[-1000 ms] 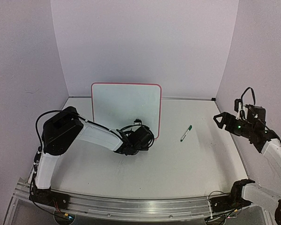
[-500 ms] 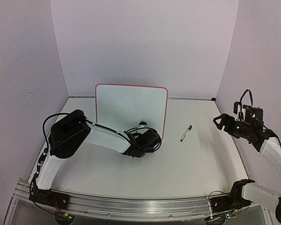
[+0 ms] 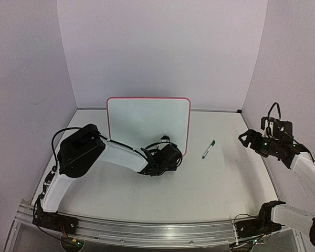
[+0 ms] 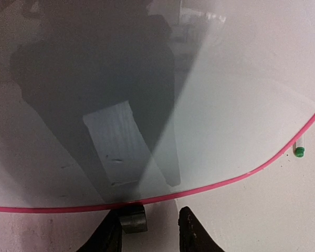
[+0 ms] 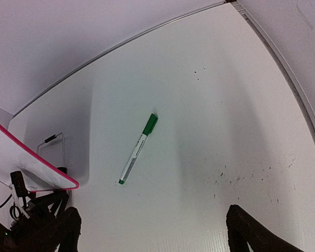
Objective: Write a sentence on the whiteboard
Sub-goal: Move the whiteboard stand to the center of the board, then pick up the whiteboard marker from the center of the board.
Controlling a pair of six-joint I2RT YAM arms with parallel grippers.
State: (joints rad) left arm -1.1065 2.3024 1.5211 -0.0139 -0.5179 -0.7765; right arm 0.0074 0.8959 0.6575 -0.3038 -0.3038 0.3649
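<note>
The whiteboard point(image 3: 147, 123) stands upright at the table's middle, red-framed and blank; no green sentence shows on it. In the left wrist view its face point(image 4: 226, 105) fills most of the frame. My left gripper point(image 3: 170, 155) is low at the board's bottom right edge. Its jaws are apart around a black foot point(image 4: 132, 218), which touches the left finger, with a gap to the right finger point(image 4: 191, 233). A green marker pen point(image 3: 209, 149) lies on the table right of the board, also in the right wrist view point(image 5: 138, 149). My right gripper point(image 3: 247, 137) is wide open and empty, to the pen's right.
Purple walls enclose the table on three sides. A metal rail point(image 3: 147, 231) runs along the near edge. Cables point(image 5: 52, 144) show by the left wrist near the board's corner point(image 5: 68, 184). Dark specks point(image 5: 241, 176) mark the table at the right.
The whiteboard and my left gripper have shifted to the right together, bringing the board's right edge closer to the pen. My right gripper has dropped slightly. The pen has not moved.
</note>
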